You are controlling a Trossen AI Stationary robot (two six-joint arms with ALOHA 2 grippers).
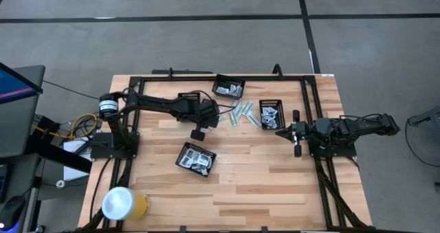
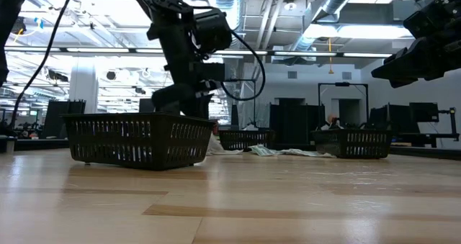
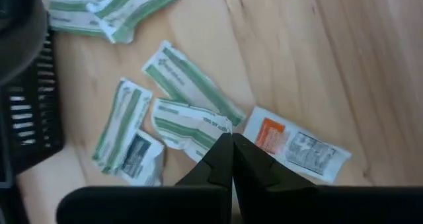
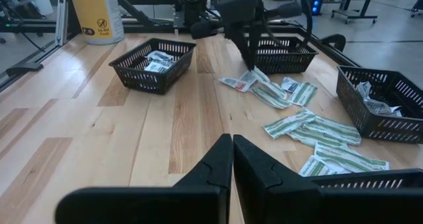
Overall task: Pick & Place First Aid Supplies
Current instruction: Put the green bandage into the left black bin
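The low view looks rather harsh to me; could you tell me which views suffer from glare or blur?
Low view: bright ceiling lights behind turn the nearest black mesh tray into a silhouette. Left wrist view: packets slightly soft, orange-marked sachet print unreadable.

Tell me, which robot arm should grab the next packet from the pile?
Probably the left. Its end effector is right above the loose packets, tips shut beside a green-striped strip. The right end effector hangs shut off to the side of the pile, nearer the table's right edge.
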